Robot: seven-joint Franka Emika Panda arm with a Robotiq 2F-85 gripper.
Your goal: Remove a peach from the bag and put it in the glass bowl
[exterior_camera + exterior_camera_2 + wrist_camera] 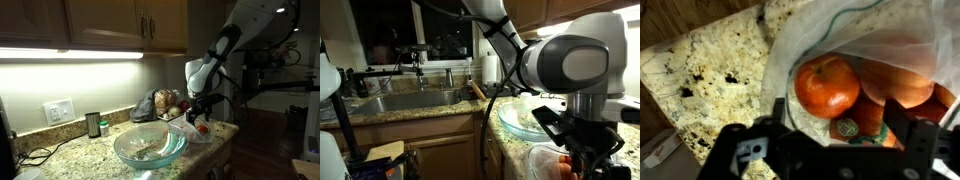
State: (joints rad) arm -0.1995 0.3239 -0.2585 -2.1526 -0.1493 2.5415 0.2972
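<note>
1. The gripper [203, 118] hangs over the bag [825, 30] at the end of the speckled stone counter [700, 65].
2. Jaws: spread wide in the wrist view, with one dark finger [783, 115] on either side of the bag's open mouth. Nothing is clamped between them.
3. The peach [827, 87] lies inside the bag, uppermost, round and red-orange. It sits between the lines of the two fingers; whether they touch it cannot be told.
4. More fruit [905, 80] sits beside and beneath it in the bag.
5. The glass bowl [150, 147] stands on the counter just beside the bag, in both exterior views. No peach shows in it.
6. A sink [410, 100] is set in the counter beyond the bowl in an exterior view.
</note>
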